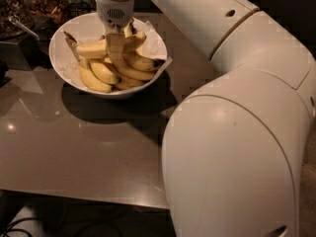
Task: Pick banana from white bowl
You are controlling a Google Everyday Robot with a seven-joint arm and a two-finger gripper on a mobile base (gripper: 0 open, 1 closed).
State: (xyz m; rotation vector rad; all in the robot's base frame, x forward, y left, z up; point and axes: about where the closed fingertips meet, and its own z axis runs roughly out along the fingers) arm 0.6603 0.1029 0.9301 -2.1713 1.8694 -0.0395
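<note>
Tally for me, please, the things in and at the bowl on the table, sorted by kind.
Bananas: about 6 showing, piled and overlapping, so some may be hidden
White bowl: 1
Paper lining: 1, at the bowl's right rim
Gripper: 1, down among the bananas in the bowl
Total: about 9

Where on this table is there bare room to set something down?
Free: the glossy grey tabletop in front of the round white bowl, left of the white robot arm. Crowded: the bowl, heaped with pale-yellow bananas beneath the gripper, and dark clutter behind it.
</note>
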